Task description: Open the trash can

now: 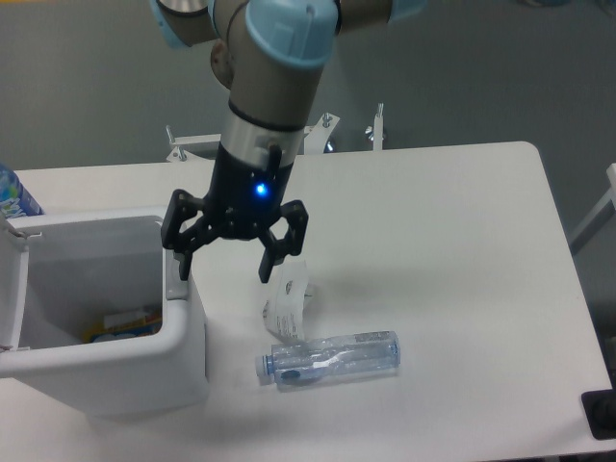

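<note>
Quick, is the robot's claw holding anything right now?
Gripper: open, holding nothing, beside the open trash can.

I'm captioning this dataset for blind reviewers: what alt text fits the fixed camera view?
A white trash can stands open at the table's left edge, its lid swung up, some items visible inside. The robot's open gripper hangs by the bin's right rim, and a clear plastic bottle lies on the white table nearby.

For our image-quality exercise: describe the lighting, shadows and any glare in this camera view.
Fixed camera: even overhead light; soft shadow under the end effector on the table; faint highlights on the bottle; the trash can interior is dim; mild softness throughout.
</note>
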Tool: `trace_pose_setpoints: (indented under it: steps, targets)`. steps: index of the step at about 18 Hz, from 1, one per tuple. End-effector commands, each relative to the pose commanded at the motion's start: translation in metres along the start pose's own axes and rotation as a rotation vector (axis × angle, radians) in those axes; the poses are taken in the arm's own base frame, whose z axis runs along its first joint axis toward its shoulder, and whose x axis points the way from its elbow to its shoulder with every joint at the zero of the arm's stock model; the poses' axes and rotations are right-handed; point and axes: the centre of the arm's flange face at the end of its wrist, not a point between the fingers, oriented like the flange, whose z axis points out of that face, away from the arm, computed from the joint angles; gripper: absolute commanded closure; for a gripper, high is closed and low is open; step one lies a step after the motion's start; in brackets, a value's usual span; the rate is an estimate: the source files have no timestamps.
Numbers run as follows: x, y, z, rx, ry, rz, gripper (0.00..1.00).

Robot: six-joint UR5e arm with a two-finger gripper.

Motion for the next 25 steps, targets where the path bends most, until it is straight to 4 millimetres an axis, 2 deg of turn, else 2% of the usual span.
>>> trace_pose_setpoints:
  steps: [4, 8, 12, 14, 18, 20, 25]
  targets:
    - [-0.029, -0.015, -0.025, 0.088, -0.243, 0.086, 0.00]
    - [-0.068, -0.017, -0.041, 0.079, -0.399, 0.156, 0.00]
    - [-0.105, -0.017, -0.053, 0.068, -0.423, 0.155, 0.00]
    - [-0.120, -0.015, -0.066, 0.067, -0.428, 0.158, 0.00]
    - [-0.154, -0.010, -0.074, 0.014, -0.438, 0.208, 0.00]
    - [-0.175, -0.002, -0.074, -0.038, -0.447, 0.251, 0.00]
    - [-0.205, 0.016, -0.084, -0.176, -0.467, 0.409, 0.00]
